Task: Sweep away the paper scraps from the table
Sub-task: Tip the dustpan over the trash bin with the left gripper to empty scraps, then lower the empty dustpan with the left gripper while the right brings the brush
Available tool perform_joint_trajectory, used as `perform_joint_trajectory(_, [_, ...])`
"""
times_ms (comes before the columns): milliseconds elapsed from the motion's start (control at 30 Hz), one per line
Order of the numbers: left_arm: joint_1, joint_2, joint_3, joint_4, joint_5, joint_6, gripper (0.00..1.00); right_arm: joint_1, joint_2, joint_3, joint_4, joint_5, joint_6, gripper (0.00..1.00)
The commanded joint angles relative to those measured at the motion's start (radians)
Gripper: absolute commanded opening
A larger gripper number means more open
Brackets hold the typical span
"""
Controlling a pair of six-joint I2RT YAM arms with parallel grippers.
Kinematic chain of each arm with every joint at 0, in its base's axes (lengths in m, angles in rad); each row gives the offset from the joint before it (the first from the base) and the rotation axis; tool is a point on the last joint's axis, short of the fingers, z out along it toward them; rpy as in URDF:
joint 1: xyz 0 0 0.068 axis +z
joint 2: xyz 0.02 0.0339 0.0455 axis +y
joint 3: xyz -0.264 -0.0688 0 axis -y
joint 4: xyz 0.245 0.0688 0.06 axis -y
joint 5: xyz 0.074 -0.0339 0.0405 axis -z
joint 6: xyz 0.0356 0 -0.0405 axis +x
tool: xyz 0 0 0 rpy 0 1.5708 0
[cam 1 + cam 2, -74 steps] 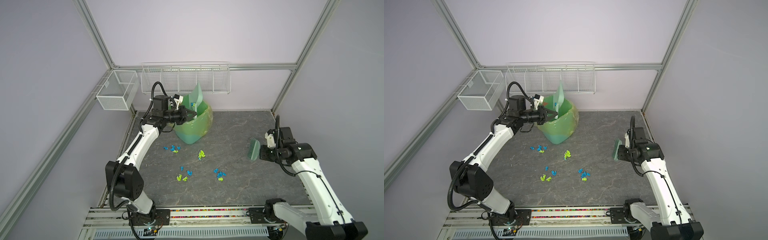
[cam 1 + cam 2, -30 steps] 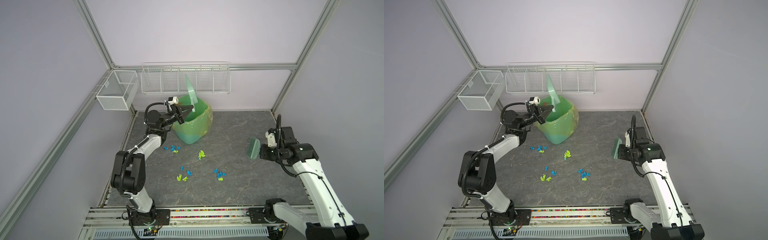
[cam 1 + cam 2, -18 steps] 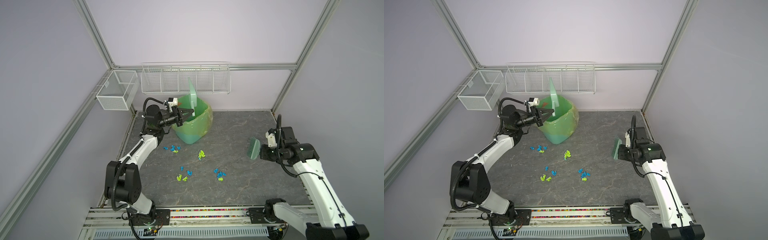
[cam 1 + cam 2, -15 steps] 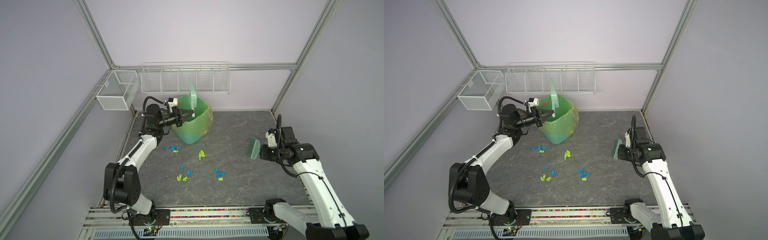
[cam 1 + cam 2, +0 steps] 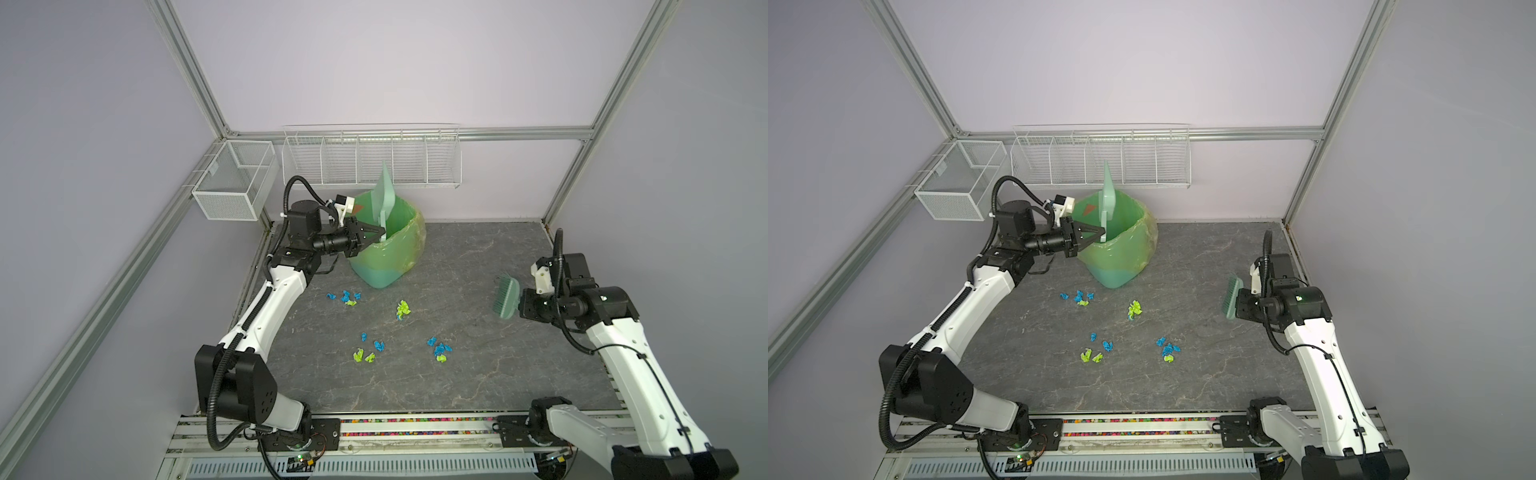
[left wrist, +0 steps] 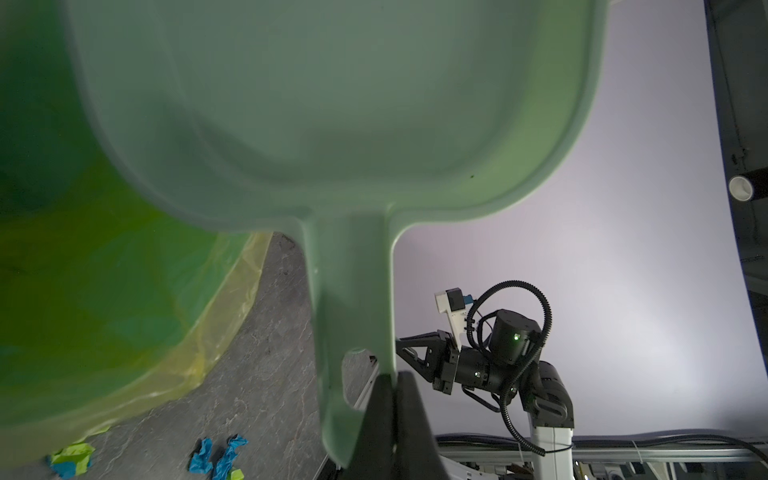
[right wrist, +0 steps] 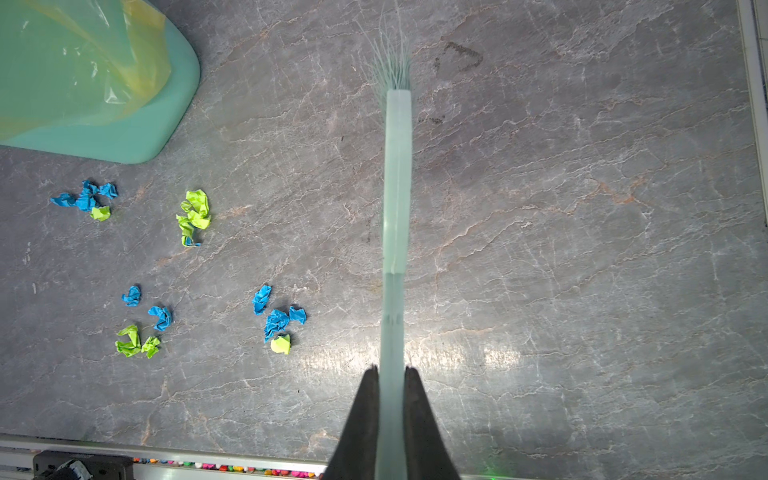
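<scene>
Gripped by the left gripper (image 5: 381,230) is the handle of a pale green dustpan (image 5: 385,195), held upright at the mouth of the green bin (image 5: 388,262), while a green brush (image 5: 505,298) is clamped by the right gripper (image 5: 518,306) over the table (image 5: 478,249), where the paper scraps (image 5: 402,309) are scattered in small clusters near the bin.

Blue and lime paper scraps (image 5: 402,308) lie crumpled in small clusters — scattered across the veined grey table (image 5: 498,374).

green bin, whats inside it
A translucent liner bag lines the bin, and the dustpan stands upright at its mouth. Its bottom is hidden, so its contents cannot be seen.
</scene>
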Motion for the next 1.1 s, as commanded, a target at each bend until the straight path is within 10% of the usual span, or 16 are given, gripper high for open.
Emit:
perform_joint_trajectory(0, [-0.003,-0.024,0.028,-0.109,-0.017,0.107,0.0,-0.003,-0.004,0.026,-0.016,-0.019,0.0,0.07])
perform_joint_trajectory(1067, [-0.268,0.094,0.486,-0.981,-0.54,0.711,0.0,0.176,0.067,0.116,-0.09,-0.238,-0.007,0.07])
